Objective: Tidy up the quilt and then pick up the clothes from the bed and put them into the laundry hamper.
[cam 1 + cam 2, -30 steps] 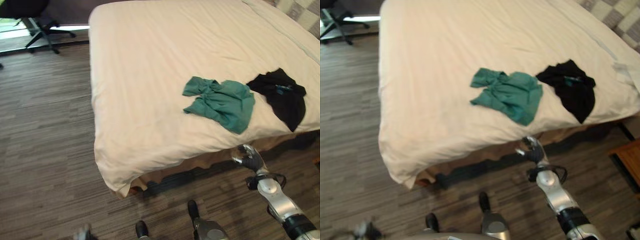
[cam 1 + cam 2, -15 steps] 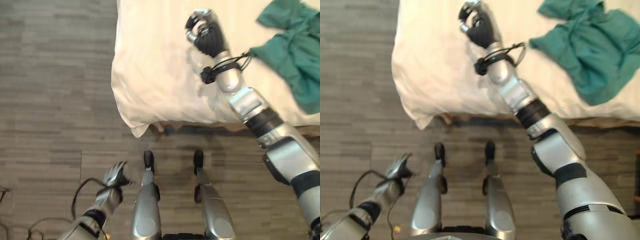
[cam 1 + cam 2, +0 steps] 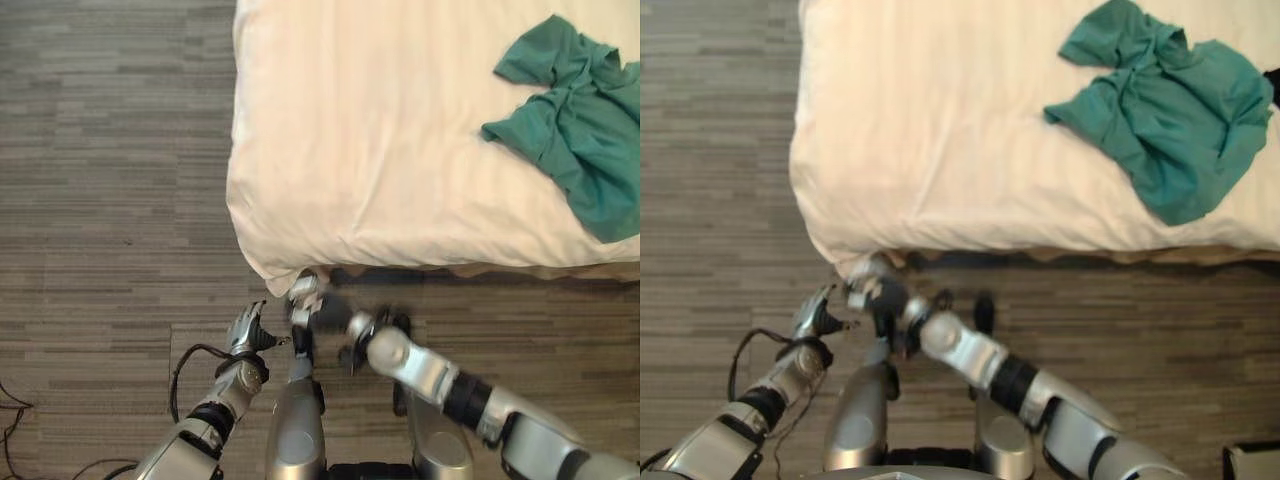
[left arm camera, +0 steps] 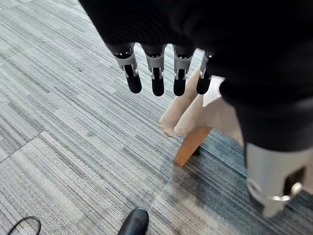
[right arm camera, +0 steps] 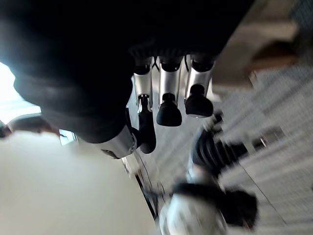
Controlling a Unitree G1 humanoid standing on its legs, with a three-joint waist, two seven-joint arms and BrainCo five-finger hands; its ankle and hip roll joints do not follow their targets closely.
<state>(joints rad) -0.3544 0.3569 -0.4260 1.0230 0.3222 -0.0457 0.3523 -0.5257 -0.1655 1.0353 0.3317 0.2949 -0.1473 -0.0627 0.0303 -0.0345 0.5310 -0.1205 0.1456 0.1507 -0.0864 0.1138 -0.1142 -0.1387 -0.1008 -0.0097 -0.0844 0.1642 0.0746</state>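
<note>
The left hand [image 3: 243, 330] hangs low over the floor [image 3: 100, 200] with straight, relaxed fingers, holding nothing. Just beside it, the right hand [image 3: 306, 300] sits under the quilt [image 3: 380, 150] at its drooping corner; fingers look loosely curled, empty. The step is likely tidying the quilt: next, one hand must pinch that corner. The green shirt [image 3: 1160, 110] lies on the bed, untouched.
</note>
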